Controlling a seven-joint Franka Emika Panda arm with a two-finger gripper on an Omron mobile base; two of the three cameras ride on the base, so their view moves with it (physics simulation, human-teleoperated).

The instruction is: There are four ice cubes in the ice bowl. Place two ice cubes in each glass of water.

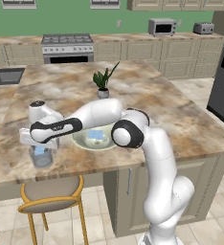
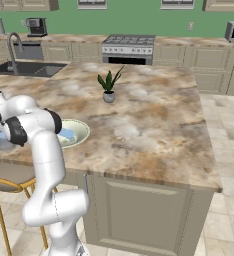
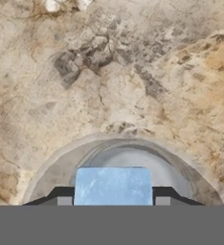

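- Lower left of the left base view: the white arm's two-finger gripper [image 1: 39, 143] hangs directly over a short clear glass tumbler of bluish water [image 1: 41, 157], lined up for a drop, by my read.
- In the hand view a small light-blue translucent ice cube [image 3: 113, 185] sits between the dark fingertips [image 3: 61, 197], jaws parted about its width; whether they clamp it or have let go, I cannot tell.
- The glass rim curves around the cube.
- The wide cream ice bowl [image 1: 80, 140], just right of the glass, has cubes inside.
- The glass stands near the marble counter's [image 1: 147, 103] front edge, above a gold-legged stool [image 1: 51, 195]; open counter stretches behind toward the small potted plant [image 1: 103, 82].
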